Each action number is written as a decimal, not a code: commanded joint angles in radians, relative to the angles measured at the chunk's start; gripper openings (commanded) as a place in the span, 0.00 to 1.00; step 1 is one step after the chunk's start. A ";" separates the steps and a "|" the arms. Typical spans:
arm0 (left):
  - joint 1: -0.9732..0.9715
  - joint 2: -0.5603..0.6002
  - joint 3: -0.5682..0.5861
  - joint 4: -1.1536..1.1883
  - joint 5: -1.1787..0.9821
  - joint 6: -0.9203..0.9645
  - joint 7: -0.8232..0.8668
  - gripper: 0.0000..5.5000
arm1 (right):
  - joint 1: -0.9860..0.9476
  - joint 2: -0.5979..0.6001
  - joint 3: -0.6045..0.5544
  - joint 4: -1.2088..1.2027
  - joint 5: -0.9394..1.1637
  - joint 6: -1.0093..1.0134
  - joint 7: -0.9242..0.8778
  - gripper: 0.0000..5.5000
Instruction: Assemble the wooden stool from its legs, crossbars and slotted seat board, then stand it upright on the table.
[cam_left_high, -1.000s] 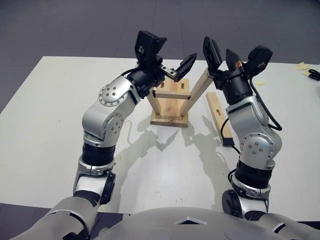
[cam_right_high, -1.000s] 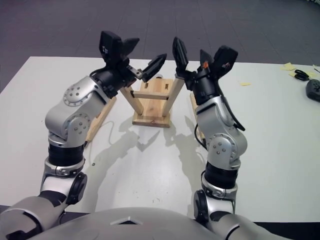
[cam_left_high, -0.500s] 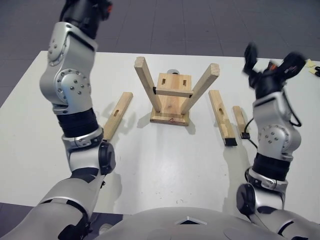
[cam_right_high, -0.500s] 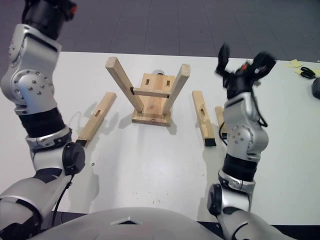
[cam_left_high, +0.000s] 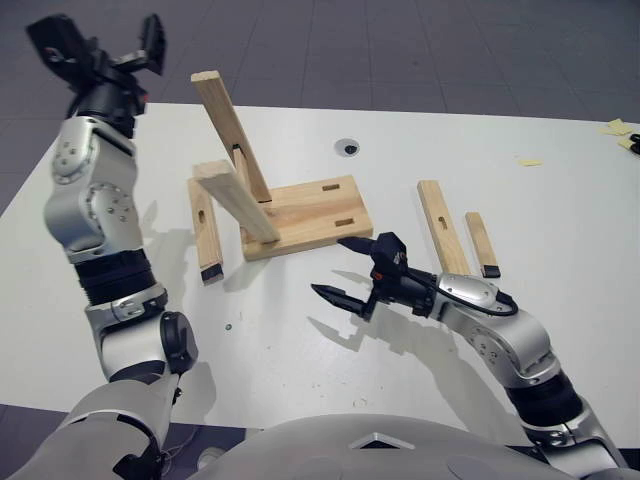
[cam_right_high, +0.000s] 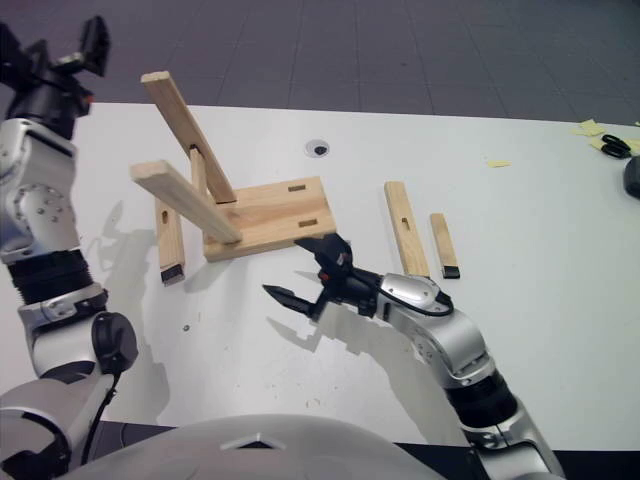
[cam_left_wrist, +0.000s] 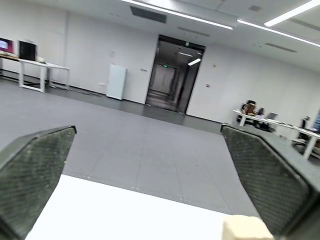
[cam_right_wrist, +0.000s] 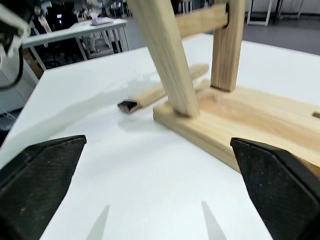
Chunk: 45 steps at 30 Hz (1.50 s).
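The partly built stool lies upside down left of centre: its slotted seat board (cam_left_high: 305, 212) is flat on the table, with two legs (cam_left_high: 228, 132) (cam_left_high: 236, 200) slanting up from its left end and a crossbar (cam_left_high: 241, 160) between them. A loose leg (cam_left_high: 205, 230) lies just left of the board. Another loose leg (cam_left_high: 441, 224) and a short crossbar (cam_left_high: 479, 243) lie to the right. My right gripper (cam_left_high: 330, 266) hovers low over the table just in front of the board, open and empty, facing the legs (cam_right_wrist: 165, 55). My left gripper (cam_left_high: 102, 42) is raised high at the far left, open and empty.
A small round hole (cam_left_high: 349, 148) sits in the white table (cam_left_high: 300, 370) behind the stool. Yellow paper scraps (cam_left_high: 528, 161) lie at the far right. The near half of the table is bare in front of my right arm.
The stool has slid left and turned, its legs now leaning left, and the left loose leg shifted with it. My right arm dropped from high up to just above the table.
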 joint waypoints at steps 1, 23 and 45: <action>-0.014 0.012 -0.007 0.030 0.008 -0.025 -0.005 0.98 | -0.070 0.045 -0.055 0.068 -0.047 -0.031 -0.046 0.98; 0.352 0.141 0.040 -0.350 -0.667 0.481 -0.305 0.98 | -0.139 0.256 -0.325 0.266 -0.206 -0.119 -0.410 0.98; 0.103 0.145 -0.395 0.134 0.080 -0.075 -0.416 0.98 | -0.164 0.303 -0.254 0.268 -0.260 -0.114 -0.373 0.98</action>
